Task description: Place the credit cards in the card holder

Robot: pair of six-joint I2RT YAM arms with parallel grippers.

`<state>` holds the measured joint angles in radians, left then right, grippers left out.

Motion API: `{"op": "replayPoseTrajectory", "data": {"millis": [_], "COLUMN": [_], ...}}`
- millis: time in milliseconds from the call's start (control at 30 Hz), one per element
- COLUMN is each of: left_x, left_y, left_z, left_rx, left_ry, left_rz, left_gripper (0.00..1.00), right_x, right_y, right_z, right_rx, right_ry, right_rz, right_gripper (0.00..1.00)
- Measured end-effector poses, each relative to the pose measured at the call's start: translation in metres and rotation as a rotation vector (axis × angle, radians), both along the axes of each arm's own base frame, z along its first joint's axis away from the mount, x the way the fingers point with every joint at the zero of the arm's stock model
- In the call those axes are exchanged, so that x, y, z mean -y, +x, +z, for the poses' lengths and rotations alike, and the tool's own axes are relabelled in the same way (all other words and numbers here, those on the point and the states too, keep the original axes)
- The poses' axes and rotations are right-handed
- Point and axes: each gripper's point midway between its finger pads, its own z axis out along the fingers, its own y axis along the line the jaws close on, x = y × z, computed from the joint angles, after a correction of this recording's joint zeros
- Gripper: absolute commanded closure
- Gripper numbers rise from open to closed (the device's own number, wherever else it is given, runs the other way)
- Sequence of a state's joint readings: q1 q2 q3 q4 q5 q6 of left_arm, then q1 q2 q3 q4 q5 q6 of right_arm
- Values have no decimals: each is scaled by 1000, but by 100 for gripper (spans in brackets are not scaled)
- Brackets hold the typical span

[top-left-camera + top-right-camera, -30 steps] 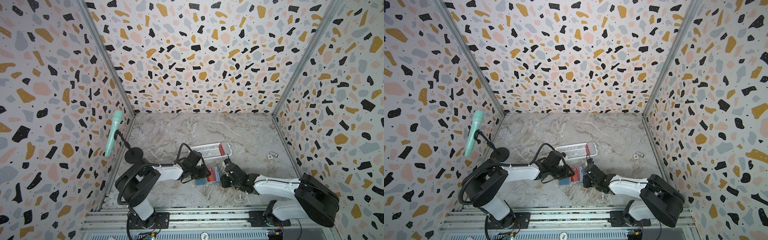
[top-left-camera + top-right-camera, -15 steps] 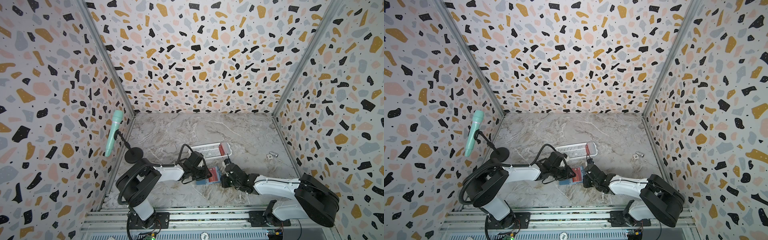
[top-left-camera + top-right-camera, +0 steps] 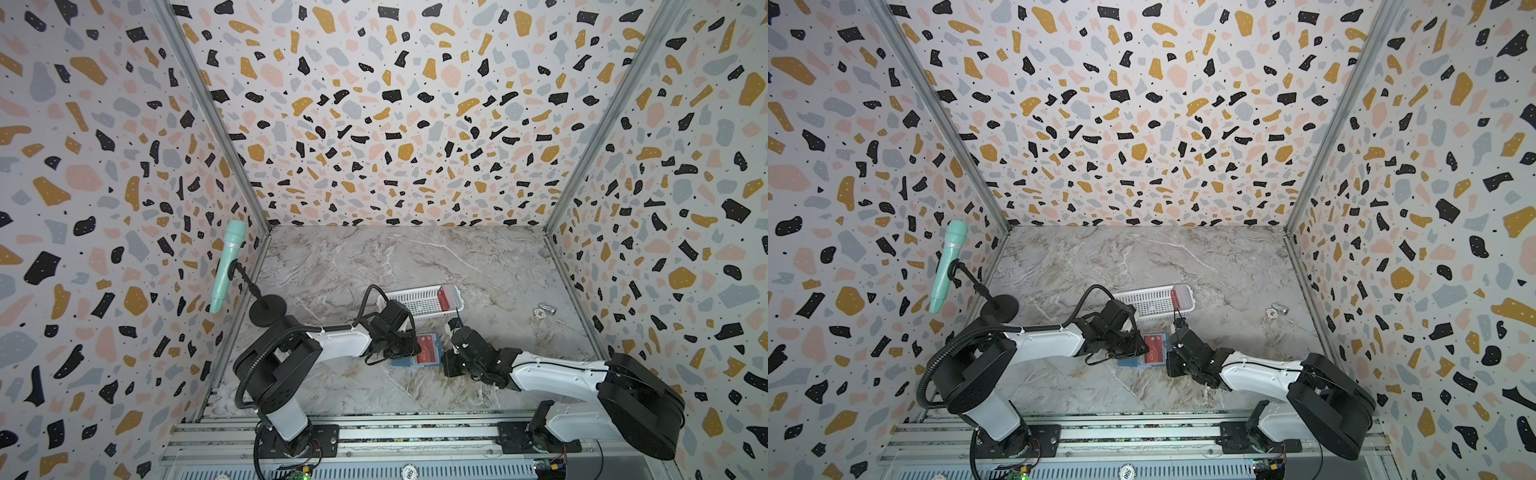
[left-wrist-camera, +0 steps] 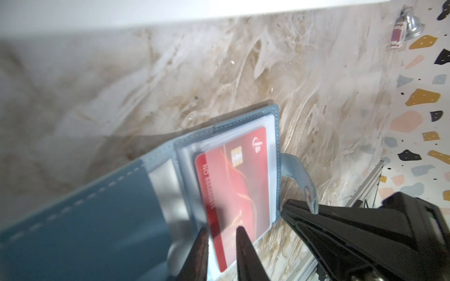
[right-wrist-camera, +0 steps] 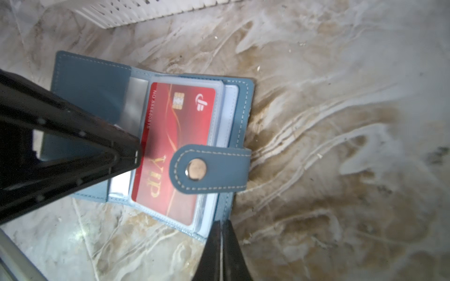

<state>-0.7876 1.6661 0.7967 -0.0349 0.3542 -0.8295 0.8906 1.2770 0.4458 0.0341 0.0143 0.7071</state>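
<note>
The blue-grey card holder (image 3: 405, 360) (image 3: 1129, 360) lies open on the marble floor between both grippers. A red VIP credit card (image 5: 175, 136) (image 4: 233, 185) sits in its clear sleeve, with the snap tab (image 5: 211, 167) standing up from the holder's edge. My left gripper (image 4: 222, 233) (image 3: 411, 347) is narrowly open. Its fingertips (image 5: 117, 146) straddle the card's outer edge at the sleeve mouth. My right gripper (image 5: 222, 225) (image 3: 446, 359) is shut, its tip resting on the holder's cover edge. More red credit cards (image 3: 444, 297) (image 3: 1177, 296) stand in the basket.
A white perforated basket (image 3: 415, 303) (image 3: 1142, 301) stands just behind the holder. A mint microphone (image 3: 226, 266) on a black stand is by the left wall. A small metal object (image 3: 544, 311) lies at the right. Terrazzo walls close in three sides.
The left gripper's jaws have narrowed a little over the card's edge. Both arms and the holder stay where they were.
</note>
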Motion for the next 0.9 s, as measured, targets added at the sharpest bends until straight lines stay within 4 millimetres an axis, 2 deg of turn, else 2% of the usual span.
{"op": "replayPoseTrajectory", "data": {"millis": [200, 500, 667, 900], "left_x": [-10, -10, -10, -10], "left_y": [-1, -2, -3, -3], "left_z": [-3, -3, -4, -6], "left_rx": [10, 12, 10, 7], "left_ry": [56, 60, 61, 66], "left_rz": [4, -1, -3, -4], "left_gripper": [80, 89, 90, 92], "right_x": [-1, -10, -15, -21], "right_y": [0, -4, -7, -5], "right_z": [11, 15, 16, 21], "right_rx": [15, 3, -7, -16], "right_ry": [26, 80, 121, 184], "right_rz": [1, 32, 44, 45], "right_gripper": [91, 92, 91, 85]}}
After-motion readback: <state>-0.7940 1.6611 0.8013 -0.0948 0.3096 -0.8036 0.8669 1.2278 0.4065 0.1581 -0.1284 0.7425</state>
